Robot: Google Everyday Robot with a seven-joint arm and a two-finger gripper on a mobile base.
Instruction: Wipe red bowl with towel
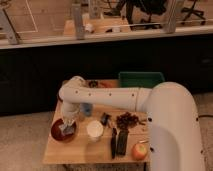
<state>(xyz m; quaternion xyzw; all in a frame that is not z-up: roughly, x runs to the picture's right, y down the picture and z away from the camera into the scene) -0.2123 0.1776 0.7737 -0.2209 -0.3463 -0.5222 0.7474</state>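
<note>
The red bowl (61, 132) sits at the front left of the small wooden table (80, 152). A light-grey patch inside it looks like the towel (64, 130), partly hidden by the gripper. My gripper (68, 122) points down from the white arm (107, 96) and reaches into the bowl, right on top of the towel. The arm comes in from the right and bends down at the table's left side.
A white cup (95, 129) stands just right of the bowl. Behind are a blue thing (87, 108) and a green bin (141, 79). A dark cluster (128, 120), black items (119, 142) and an apple (140, 150) lie at the right. A dark counter wall stands behind the table.
</note>
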